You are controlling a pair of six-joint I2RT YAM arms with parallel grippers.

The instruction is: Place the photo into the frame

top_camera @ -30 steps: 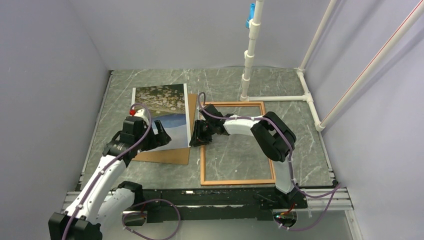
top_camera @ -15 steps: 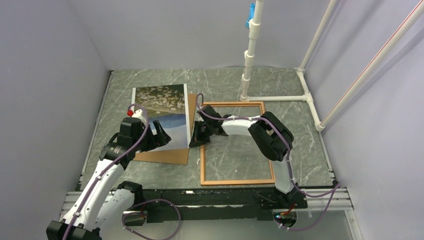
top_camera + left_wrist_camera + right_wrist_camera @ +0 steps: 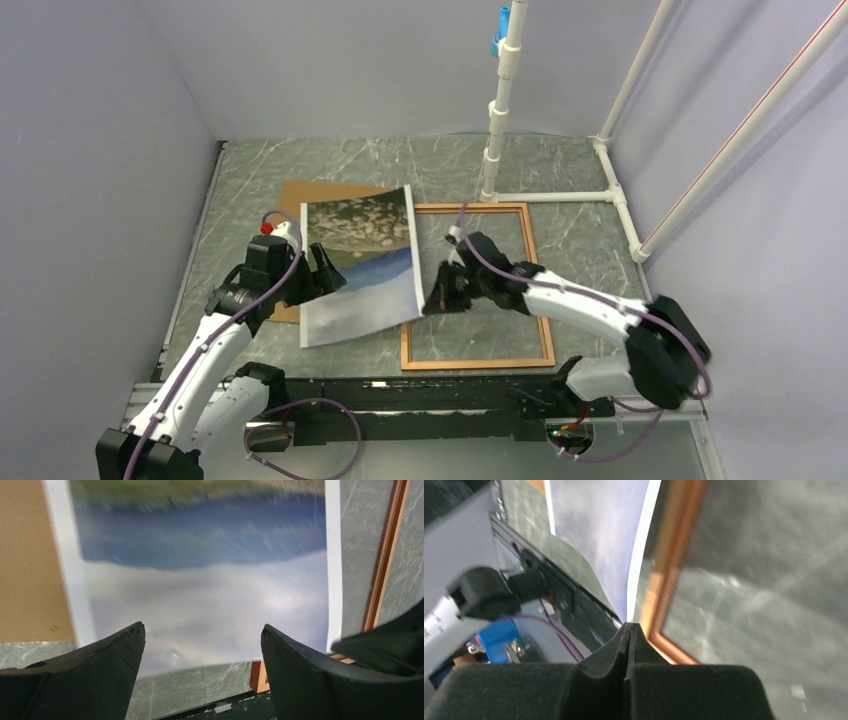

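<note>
The photo (image 3: 362, 268), a print of hills, pale sky and meadow with a white border, hangs lifted and curved between the brown backing board (image 3: 322, 190) and the frame (image 3: 478, 362). My right gripper (image 3: 433, 300) is shut on the photo's right edge, which shows as a thin white strip in the right wrist view (image 3: 639, 560). The orange-brown frame lies flat on the table, also in the right wrist view (image 3: 669, 575). My left gripper (image 3: 322, 275) is open beside the photo's left side and holds nothing; the photo (image 3: 210, 590) fills its wrist view beyond the fingers (image 3: 112, 652).
A white pipe stand (image 3: 500, 110) rises behind the frame, with pipes (image 3: 620, 205) running along the right side. Grey walls close in the left, back and right. The black table edge rail (image 3: 440, 385) runs along the front.
My right gripper has pulled the photo off the backing board, to the right and up. The board is now bare at the back. The left gripper has stayed about where it was.
</note>
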